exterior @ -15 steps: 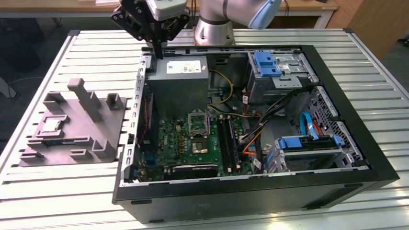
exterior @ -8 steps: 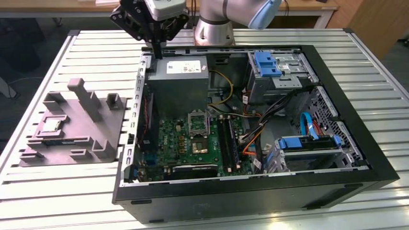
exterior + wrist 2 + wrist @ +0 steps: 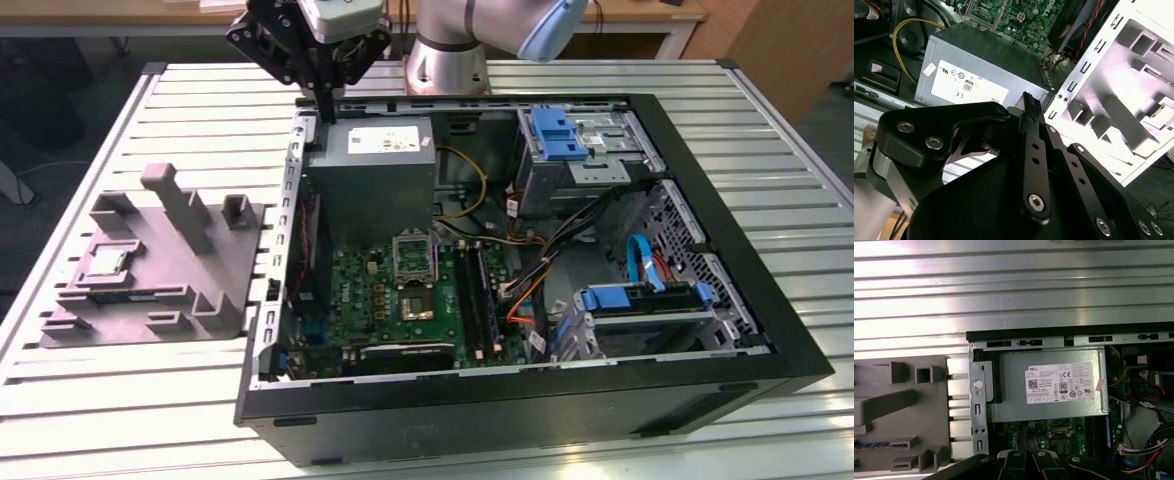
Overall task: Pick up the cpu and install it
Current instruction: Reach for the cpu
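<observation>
In the exterior view the cpu [image 3: 107, 263] is a small pale square lying flat in a recess of the grey tray [image 3: 134, 325], on the table at the exterior view's left of the computer case. My gripper [image 3: 323, 108] hangs high over the rear corner of the case, beside the power supply, well away from the cpu. Its black fingers [image 3: 1027, 107] taper to a shared tip with nothing between them, so it is shut and holds nothing. The motherboard socket [image 3: 415, 303] lies with its metal frame [image 3: 412, 250] flipped up.
The open black case [image 3: 534, 400] holds a grey power-supply box [image 3: 374, 165] [image 3: 1054, 385], green motherboard [image 3: 387, 295], blue drive brackets [image 3: 554, 133] and loose cables [image 3: 641, 265]. Upright posts [image 3: 180, 205] rise from the tray. The table is slatted metal [image 3: 1004, 285].
</observation>
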`<state>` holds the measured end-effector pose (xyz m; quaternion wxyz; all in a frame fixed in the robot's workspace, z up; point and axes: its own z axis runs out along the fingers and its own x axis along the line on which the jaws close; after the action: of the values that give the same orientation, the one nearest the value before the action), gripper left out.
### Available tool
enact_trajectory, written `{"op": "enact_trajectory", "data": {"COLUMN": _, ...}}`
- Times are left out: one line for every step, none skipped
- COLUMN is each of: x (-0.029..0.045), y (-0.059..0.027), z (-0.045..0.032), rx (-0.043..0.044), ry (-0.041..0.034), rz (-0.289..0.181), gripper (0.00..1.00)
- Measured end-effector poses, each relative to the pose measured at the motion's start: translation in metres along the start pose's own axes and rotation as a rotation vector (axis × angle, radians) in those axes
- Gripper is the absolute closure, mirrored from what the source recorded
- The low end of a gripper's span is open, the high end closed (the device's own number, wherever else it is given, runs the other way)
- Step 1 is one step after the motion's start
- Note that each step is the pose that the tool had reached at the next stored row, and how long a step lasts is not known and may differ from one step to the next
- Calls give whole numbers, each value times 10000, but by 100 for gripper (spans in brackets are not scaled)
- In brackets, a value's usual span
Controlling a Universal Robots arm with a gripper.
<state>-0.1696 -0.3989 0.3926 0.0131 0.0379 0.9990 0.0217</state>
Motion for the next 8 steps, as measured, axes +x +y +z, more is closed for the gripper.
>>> {"op": "enact_trajectory", "data": {"x": 5, "y": 0, "z": 0, "rx": 1, "ry": 0, "rz": 0, "gripper": 89}}
{"op": "enact_trajectory", "data": {"x": 9, "y": -1, "z": 0, "rx": 1, "ry": 0, "rz": 0, "gripper": 89}}
{"op": "enact_trajectory", "data": {"x": 15, "y": -1, "z": -1, "rx": 0, "ry": 0, "rz": 0, "gripper": 89}}
{"op": "enact_trajectory", "data": {"x": 20, "y": -2, "z": 0, "rx": 0, "ry": -1, "rz": 0, "gripper": 89}}
{"op": "enact_trajectory", "data": {"x": 26, "y": -2, "z": -1, "rx": 0, "ry": 0, "rz": 0, "gripper": 89}}
{"op": "enact_trajectory", "data": {"x": 31, "y": -2, "z": -1, "rx": 1, "ry": 0, "rz": 0, "gripper": 89}}
{"op": "enact_trajectory", "data": {"x": 36, "y": -3, "z": -1, "rx": 0, "ry": 0, "rz": 0, "gripper": 89}}
{"op": "enact_trajectory", "data": {"x": 39, "y": -3, "z": -1, "rx": 1, "ry": 0, "rz": 0, "gripper": 89}}
